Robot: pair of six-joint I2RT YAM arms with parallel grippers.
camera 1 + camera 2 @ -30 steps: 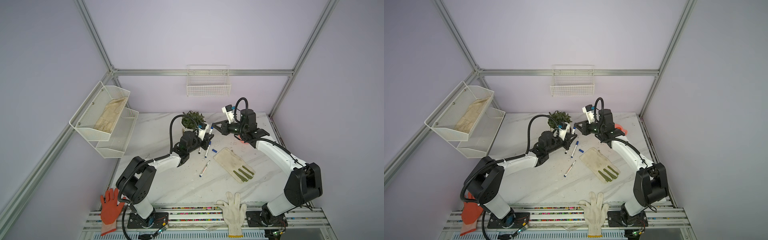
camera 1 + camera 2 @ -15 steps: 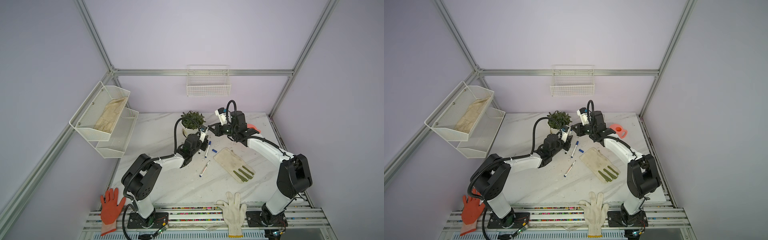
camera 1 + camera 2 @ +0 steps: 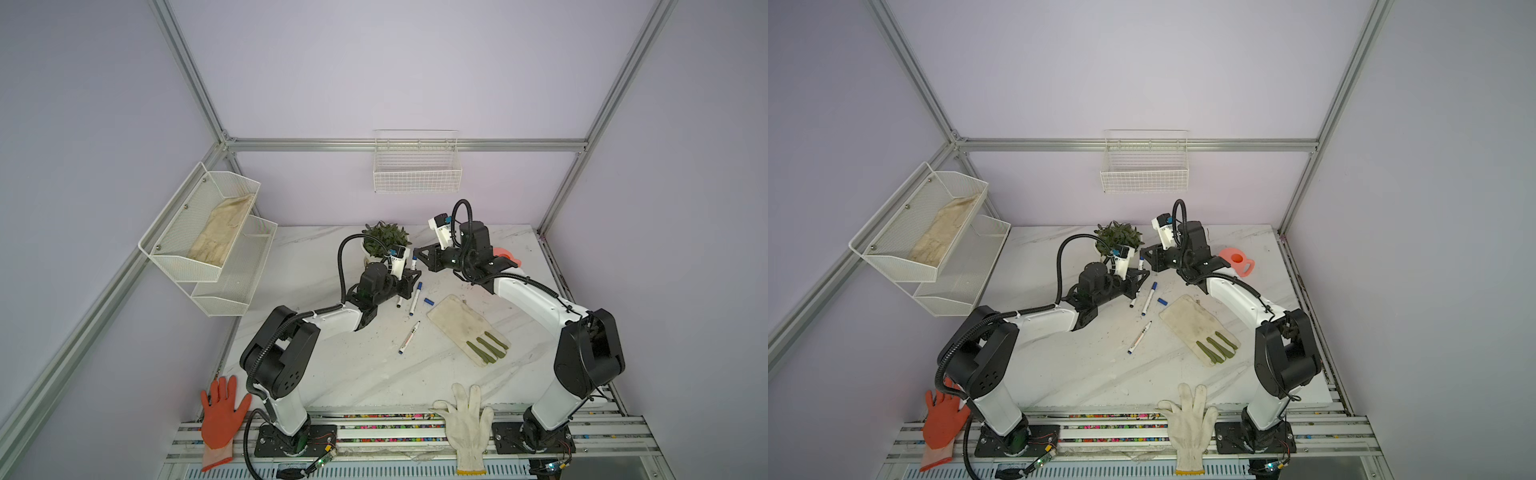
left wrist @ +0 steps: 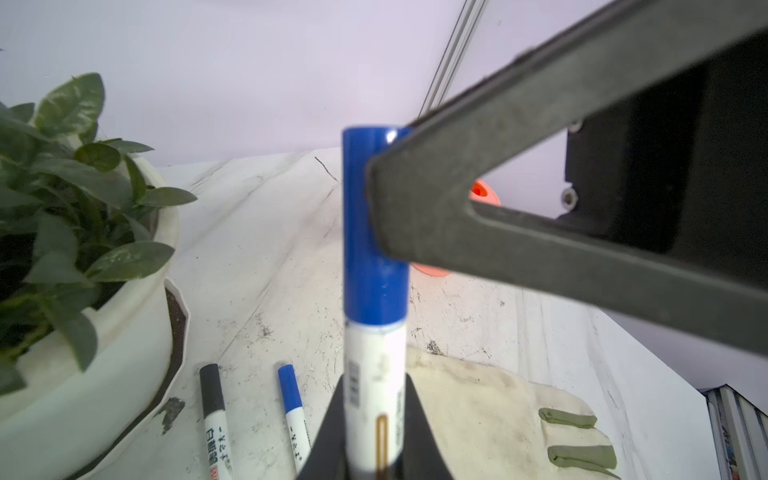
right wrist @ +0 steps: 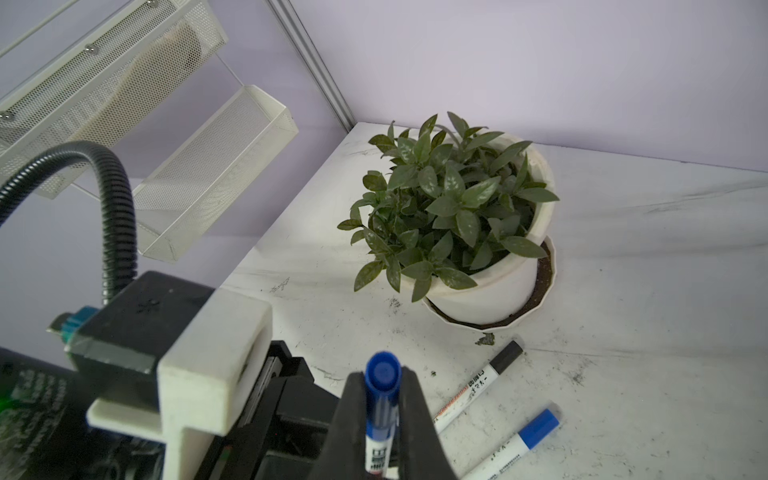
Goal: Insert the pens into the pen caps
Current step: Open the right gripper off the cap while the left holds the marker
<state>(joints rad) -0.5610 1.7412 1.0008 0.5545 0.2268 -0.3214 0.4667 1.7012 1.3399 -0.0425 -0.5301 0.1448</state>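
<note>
I see on the marble table (image 3: 332,374) a potted plant (image 3: 384,239) by the back edge, three pens (image 3: 409,337) and a blue cap (image 3: 429,301) mid-table, a soiled glove (image 3: 465,328) just beside.

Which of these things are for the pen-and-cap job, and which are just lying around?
For the job: held pen with blue cap; black-capped pen; blue-capped pen; uncapped pen; loose blue cap.
Lying about: potted plant; dirty work glove; orange glove; white knit glove; wire basket; mesh shelf.

The right claw (image 5: 383,397) hides the sides of the blue cap (image 5: 383,373) on the held pen (image 5: 376,456).
</note>
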